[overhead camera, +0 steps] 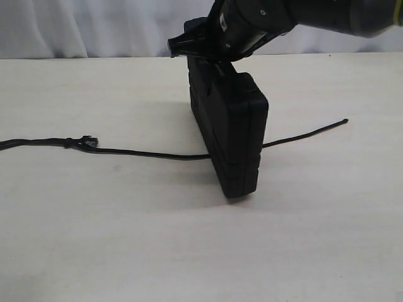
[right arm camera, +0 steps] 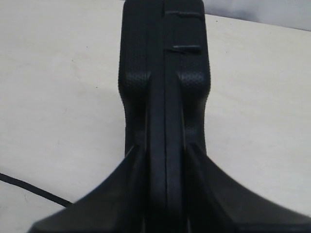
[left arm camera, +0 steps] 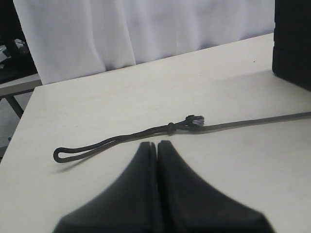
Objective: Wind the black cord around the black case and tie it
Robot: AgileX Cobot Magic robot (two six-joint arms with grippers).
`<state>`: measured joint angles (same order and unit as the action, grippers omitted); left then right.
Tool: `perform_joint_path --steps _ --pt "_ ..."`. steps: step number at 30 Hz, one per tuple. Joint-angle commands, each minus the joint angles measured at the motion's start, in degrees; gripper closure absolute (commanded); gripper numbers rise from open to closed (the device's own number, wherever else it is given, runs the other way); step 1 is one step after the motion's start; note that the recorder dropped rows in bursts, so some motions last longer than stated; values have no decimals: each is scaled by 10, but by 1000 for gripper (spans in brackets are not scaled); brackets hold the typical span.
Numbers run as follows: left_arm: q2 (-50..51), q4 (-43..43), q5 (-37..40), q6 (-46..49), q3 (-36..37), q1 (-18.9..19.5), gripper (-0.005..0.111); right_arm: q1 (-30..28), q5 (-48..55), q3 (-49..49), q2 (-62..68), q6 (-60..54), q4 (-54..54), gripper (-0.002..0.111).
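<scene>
The black case (overhead camera: pixel 230 129) stands upright on its narrow edge in the middle of the table, and my right gripper (overhead camera: pixel 211 53) is shut on its top end. In the right wrist view the case's edge (right arm camera: pixel 165 87) runs between the two fingers (right arm camera: pixel 129 184). The black cord (overhead camera: pixel 145 153) lies flat on the table, passing under or behind the case and coming out at the right, where its end (overhead camera: pixel 343 121) rests. Its knot and frayed end (left arm camera: pixel 192 122) lie just beyond my left gripper (left arm camera: pixel 158 144), which is shut on nothing above the table.
A white curtain (overhead camera: pixel 94 28) hangs behind the table's far edge. The cord's folded loop (left arm camera: pixel 63 154) lies towards the left table edge (left arm camera: pixel 19 131). Bare tabletop lies in front of the case and behind it.
</scene>
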<state>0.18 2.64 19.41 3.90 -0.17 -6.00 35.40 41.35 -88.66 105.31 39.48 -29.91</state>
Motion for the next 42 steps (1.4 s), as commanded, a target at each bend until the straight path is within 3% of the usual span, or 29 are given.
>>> perform_joint_path --steps 1,13,20,27,36,42 --pt "-2 -3 -6 -2 2 0 107 -3 40 -3 -7 -38 -8 104" --pt "-2 -3 -6 -2 2 0 107 -3 116 -45 16 -123 27 104" --pt "-2 -3 -6 -2 2 0 107 -71 160 -77 23 -256 207 104" --pt "-2 -3 -6 -2 2 0 107 -99 286 -143 56 -318 203 104" --pt "-2 -3 -6 -2 2 0 107 -99 285 -170 72 -329 207 104" --pt "-2 -3 -6 -2 2 0 107 -99 286 -180 72 -367 280 104"
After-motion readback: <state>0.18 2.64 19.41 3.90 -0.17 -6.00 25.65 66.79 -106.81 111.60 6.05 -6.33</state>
